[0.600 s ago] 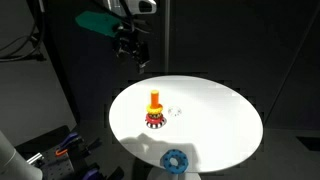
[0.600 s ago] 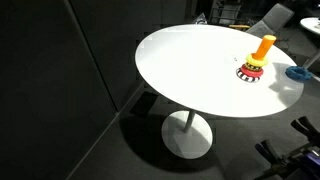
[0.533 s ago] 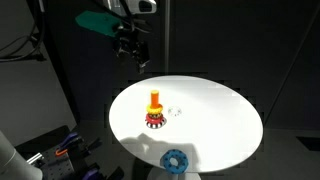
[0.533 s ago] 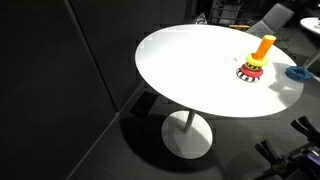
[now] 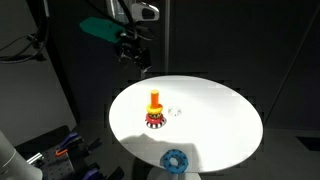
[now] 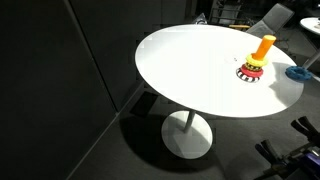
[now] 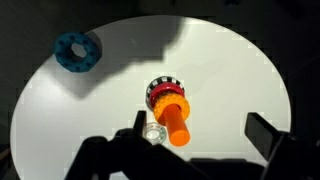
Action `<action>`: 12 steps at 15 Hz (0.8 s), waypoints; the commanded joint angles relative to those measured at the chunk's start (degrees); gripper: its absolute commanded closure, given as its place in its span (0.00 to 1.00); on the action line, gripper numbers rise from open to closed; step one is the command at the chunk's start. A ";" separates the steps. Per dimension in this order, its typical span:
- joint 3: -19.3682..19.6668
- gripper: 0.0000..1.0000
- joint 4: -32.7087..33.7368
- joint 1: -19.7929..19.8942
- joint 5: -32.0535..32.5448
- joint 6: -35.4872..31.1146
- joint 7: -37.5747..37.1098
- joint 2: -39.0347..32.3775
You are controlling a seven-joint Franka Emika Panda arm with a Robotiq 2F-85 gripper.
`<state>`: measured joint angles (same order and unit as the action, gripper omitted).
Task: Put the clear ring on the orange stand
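The orange stand [image 5: 154, 110] stands upright on the white round table [image 5: 222, 122], left of its middle. The clear ring [image 5: 176, 111] lies flat just beside it, faint against the white. My gripper [image 5: 134, 58] hangs high above the table's far edge, open and empty. In the wrist view the orange stand [image 7: 170, 108] is below me, with the clear ring [image 7: 153, 131] touching or nearly touching its peg side. My gripper [image 7: 200, 128] shows its dark fingers [image 7: 263, 133] spread wide apart. The stand also shows in an exterior view [image 6: 258, 58]; I can faintly make out the clear ring there.
A larger blue ring [image 5: 175, 159] lies near the table's front edge, also seen in the wrist view [image 7: 77, 51] and in an exterior view [image 6: 299, 72]. Dark floor and curtains surround the table [image 6: 190, 70]. Equipment sits on the floor [image 5: 60, 150].
My gripper has shifted slightly down above the table's far edge. The rings and the stand have not moved.
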<state>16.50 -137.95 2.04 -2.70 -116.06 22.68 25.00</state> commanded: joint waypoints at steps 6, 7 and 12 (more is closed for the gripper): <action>-1.46 0.00 2.31 2.43 -0.61 -7.34 -1.31 -8.00; -1.65 0.00 2.79 2.36 -0.68 -8.17 -1.54 -9.05; -3.20 0.00 6.82 2.22 -1.00 -10.95 -3.35 -15.17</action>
<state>14.72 -135.26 3.58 -2.70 -126.60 20.86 14.07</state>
